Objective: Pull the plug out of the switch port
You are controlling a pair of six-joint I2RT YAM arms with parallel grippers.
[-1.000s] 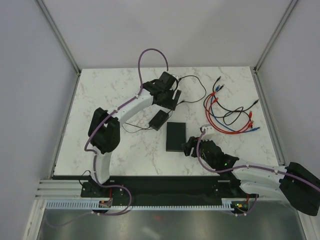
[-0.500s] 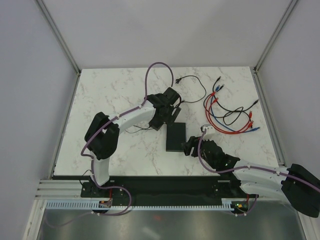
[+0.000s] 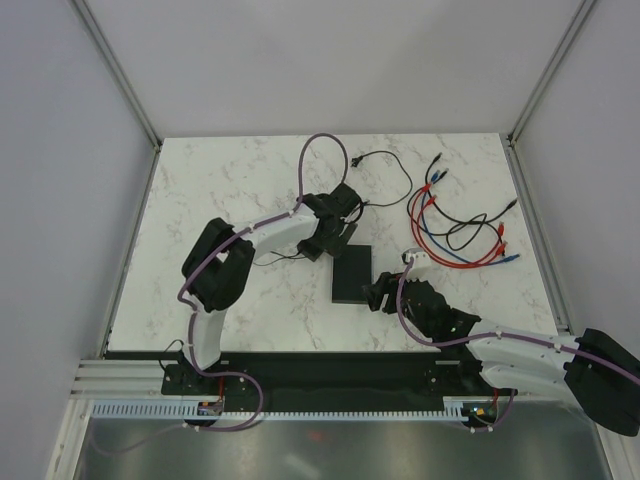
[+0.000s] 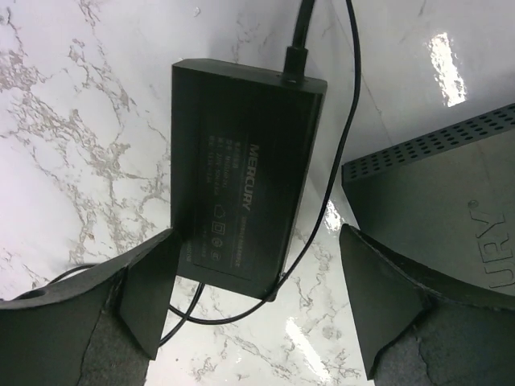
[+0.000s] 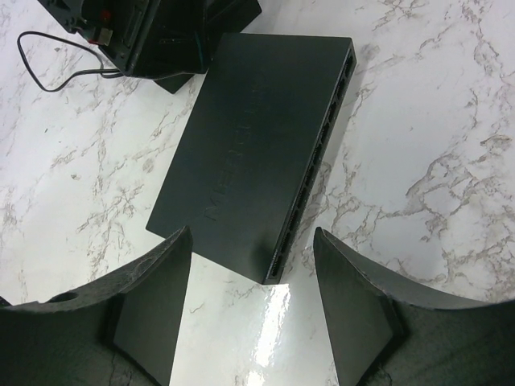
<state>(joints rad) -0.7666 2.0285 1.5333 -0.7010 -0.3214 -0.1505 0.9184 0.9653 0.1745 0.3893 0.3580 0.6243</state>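
Much bare marble along switch edge

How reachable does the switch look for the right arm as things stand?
Probably yes. The right end effector hangs open over the near end of the switch, nothing between them; the left end effector sits at the far end, over the smaller black box.
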